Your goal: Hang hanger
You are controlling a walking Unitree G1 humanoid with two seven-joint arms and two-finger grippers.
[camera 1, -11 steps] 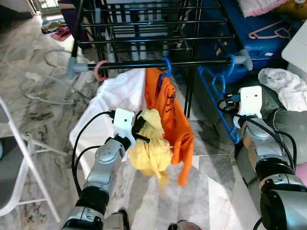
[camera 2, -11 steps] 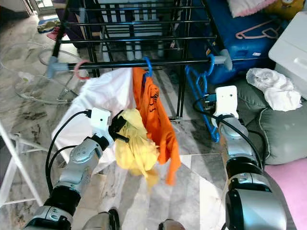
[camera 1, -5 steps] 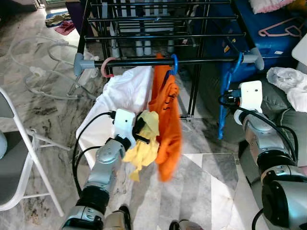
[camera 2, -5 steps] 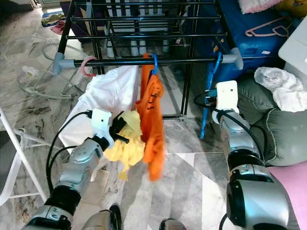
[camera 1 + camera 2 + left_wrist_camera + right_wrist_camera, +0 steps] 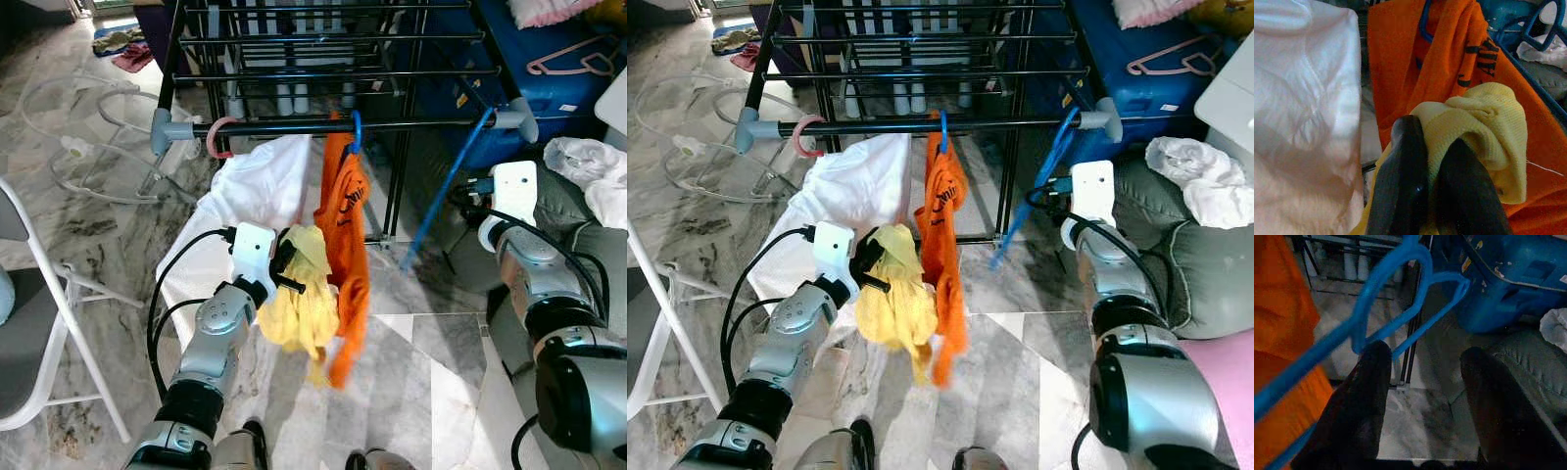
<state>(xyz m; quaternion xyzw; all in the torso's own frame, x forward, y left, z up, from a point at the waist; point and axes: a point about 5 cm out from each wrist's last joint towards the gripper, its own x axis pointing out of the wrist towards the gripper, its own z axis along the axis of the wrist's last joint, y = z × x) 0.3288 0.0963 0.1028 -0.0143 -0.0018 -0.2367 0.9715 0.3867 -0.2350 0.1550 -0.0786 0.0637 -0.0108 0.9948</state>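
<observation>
1. Rack (image 5: 333,125): a black drying rack with grey end caps stands on the marble floor (image 5: 98,225); its front rail runs across the upper scene.
2. Blue hanger (image 5: 453,176): its hook sits over the rail near the right end cap, and its body swings out at a slant toward the floor, blurred.
3. Right gripper (image 5: 1420,396): fingers spread apart with nothing between them; the blue hanger crosses just in front of one finger (image 5: 1359,396), and contact cannot be told.
4. Left gripper (image 5: 1435,181): fingers clenched on a yellow cloth (image 5: 304,304), which hangs bunched below the rail, touching the shirt.
5. Shirt (image 5: 350,245): orange with dark lettering, hung from the rail on a second blue hanger hook (image 5: 356,132).
6. White cloth (image 5: 250,196): draped beneath the rail, to the left of the shirt.
7. Pink hook (image 5: 217,137): on the rail near the left end cap.
8. Blue case (image 5: 519,49): behind the rack's right end, with a pink hanger (image 5: 573,59) lying on it.
9. Chair (image 5: 39,323): white folding frame at the left edge.
</observation>
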